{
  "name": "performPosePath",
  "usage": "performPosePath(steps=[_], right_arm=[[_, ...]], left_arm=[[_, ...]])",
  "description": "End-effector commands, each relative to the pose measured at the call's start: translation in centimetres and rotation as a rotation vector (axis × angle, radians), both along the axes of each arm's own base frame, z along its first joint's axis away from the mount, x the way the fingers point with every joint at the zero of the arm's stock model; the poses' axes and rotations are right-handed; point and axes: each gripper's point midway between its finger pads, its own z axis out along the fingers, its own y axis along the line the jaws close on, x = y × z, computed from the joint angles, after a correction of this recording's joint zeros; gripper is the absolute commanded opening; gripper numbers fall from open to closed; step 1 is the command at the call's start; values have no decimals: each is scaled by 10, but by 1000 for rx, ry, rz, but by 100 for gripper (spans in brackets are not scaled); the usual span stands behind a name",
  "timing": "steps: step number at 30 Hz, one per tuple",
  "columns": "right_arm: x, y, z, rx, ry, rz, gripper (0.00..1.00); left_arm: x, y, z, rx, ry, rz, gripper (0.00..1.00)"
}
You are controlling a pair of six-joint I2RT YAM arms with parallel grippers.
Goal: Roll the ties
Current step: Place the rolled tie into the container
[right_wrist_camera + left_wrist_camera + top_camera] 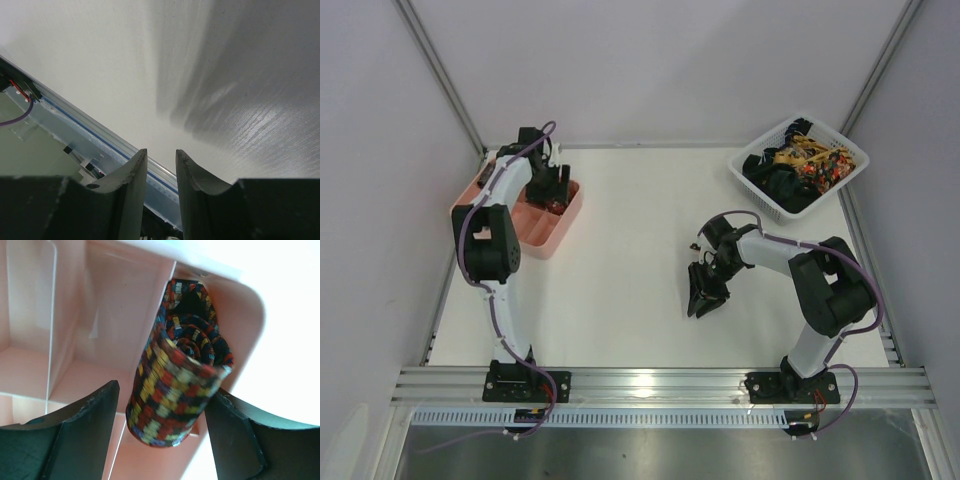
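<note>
A rolled tie (175,390) in a red, yellow and black check stands on end in the far right corner compartment of the pink tray (120,305). My left gripper (166,389) is open around it. Its right finger (235,430) touches the roll and its left finger (85,425) stands off with a gap. In the top view the left gripper (552,190) hangs over the tray (545,238), with a bit of red tie (556,207) showing under it. More ties (810,160) lie tangled in the white basket. My right gripper (700,300) is low over the bare table, slightly open and holding nothing (161,152).
The white lattice basket (752,190) stands at the back right corner. The pink tray sits at the left edge by the wall. A metal rail (660,385) runs along the near table edge, also seen past the right fingers (100,135).
</note>
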Motion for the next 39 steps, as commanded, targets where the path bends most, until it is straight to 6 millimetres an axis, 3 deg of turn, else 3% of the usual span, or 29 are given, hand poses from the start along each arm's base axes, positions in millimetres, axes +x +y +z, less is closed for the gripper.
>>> performPosePath(steps=[1,3,10,13,22,36,38,39], right_arm=[[8,8,5,30,-28,16,35],[7,9,5,32,-23,17,35],[8,9,5,28,-27,21,36],[8,9,3,28,-21,20,35],[9,12,3,31,-23,20,35],[25,13,17,23,-90,4,37],[32,10,22,21,-123,-17,38],[36,9,25,20,-137,-37,40]], left_arm=[[8,2,43,-11,-129,21,73],[10,1,35,-19,-116,17,74],[12,0,52,13,-167,19,75],[9,-4,47,-5,-130,9,75],[4,-13,60,-41,-159,12,76],[3,-19,108,-64,-311,97,77],[3,-27,133,-87,-410,99,77],[-5,-33,124,-117,-398,125,77]])
